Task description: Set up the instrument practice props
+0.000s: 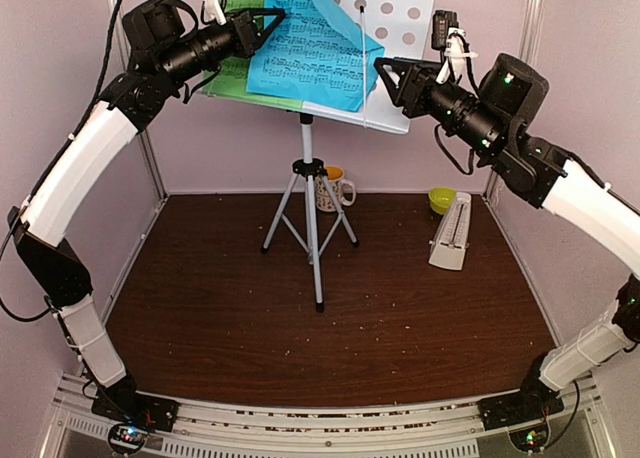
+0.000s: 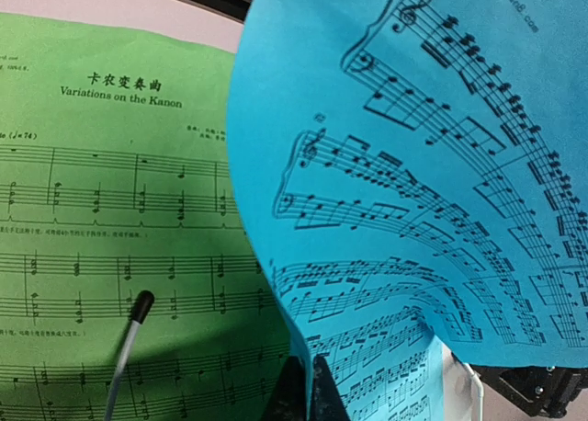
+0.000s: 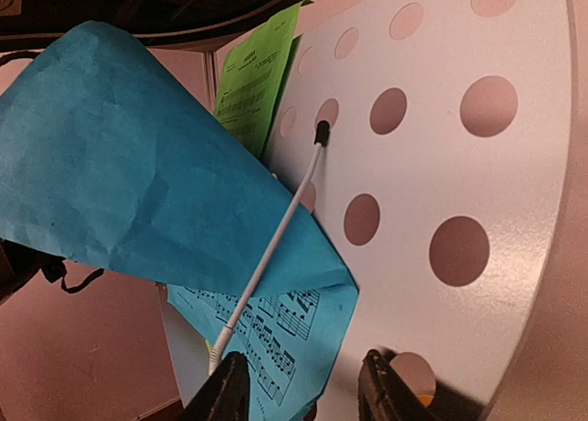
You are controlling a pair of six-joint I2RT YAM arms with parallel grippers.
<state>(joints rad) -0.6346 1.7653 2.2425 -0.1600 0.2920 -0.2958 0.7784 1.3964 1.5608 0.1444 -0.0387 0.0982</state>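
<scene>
Stand (image 1: 400, 18) far in the middle, green sheet (image 1: 235, 78) flat on its left side, blue sheet (image 1: 310, 48) curled up over it, left claw (image 1: 275, 20) pressed together on the blue sheet's far left edge, right claw (image 1: 382, 73) spread at its near right corner, metronome (image 1: 450, 233) on the table (image 1: 250, 328) to the right.

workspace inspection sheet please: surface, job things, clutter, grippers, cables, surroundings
surface: dark brown wooden table, pale specks scattered over it
job's things: white perforated-metal music stand on silver tripod upright; green music sheet flat on it; blue music sheet bowed off it; white pyramid metronome on the table, right side
clutter: patterned mug with orange inside behind tripod; small lime-green bowl by metronome
grippers: left gripper shut, seemingly pinching blue sheet; right gripper open by blue sheet's right corner
cables: black cable rising beside left arm; black cable loop under right arm
surroundings: pale enclosure walls
</scene>
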